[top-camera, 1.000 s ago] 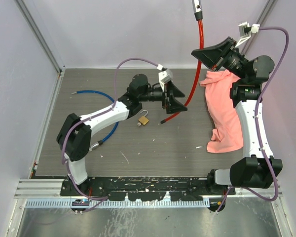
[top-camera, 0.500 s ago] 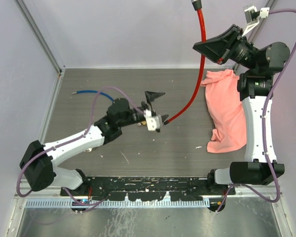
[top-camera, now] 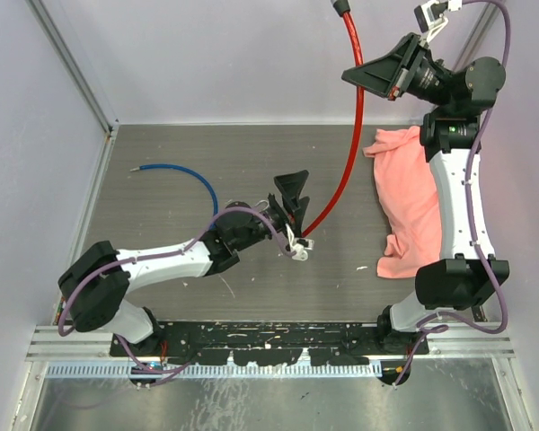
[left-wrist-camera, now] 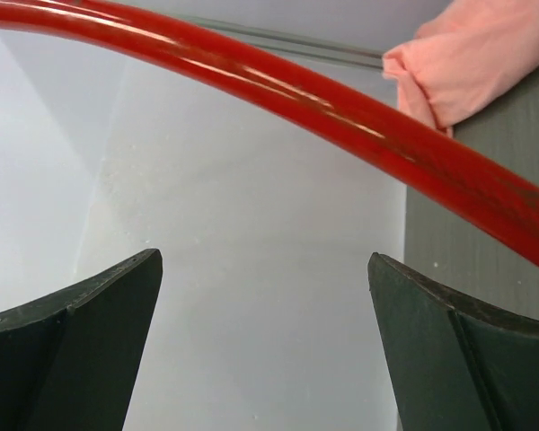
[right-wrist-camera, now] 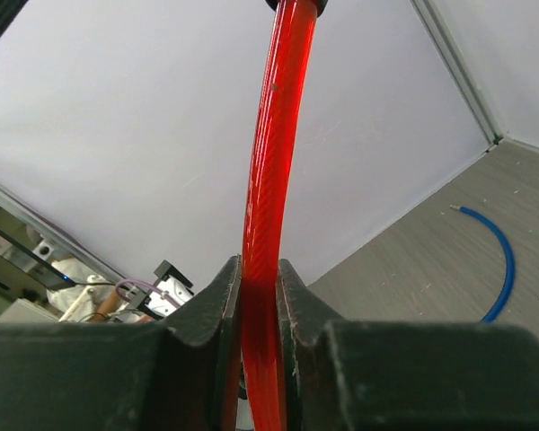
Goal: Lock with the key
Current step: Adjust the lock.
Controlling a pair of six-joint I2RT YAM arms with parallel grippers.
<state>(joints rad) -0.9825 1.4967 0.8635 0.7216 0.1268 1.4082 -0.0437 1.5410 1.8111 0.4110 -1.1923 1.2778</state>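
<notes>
overhead view of a grey tabletop (top-camera: 251,153) with two robot arms. the right tool (top-camera: 353,81) is raised high near the back wall, its jaws clamped on a red cable (top-camera: 350,135); the right wrist view shows the cable pinched tight between the two fingers (right-wrist-camera: 217,301). the cable curves down from there to the tabletop, its lower end just beside the left wrist. the left tool (top-camera: 304,190) sits low mid-table with its jaws spread wide apart, gripping nothing; in its own view the red cable crosses above the gap. a pink cloth (top-camera: 409,206) lies at the right, a blue cable (top-camera: 184,171) at the left. the padlock's shackle just shows behind the left wrist; no view shows the key, so its place cannot be told.
</notes>
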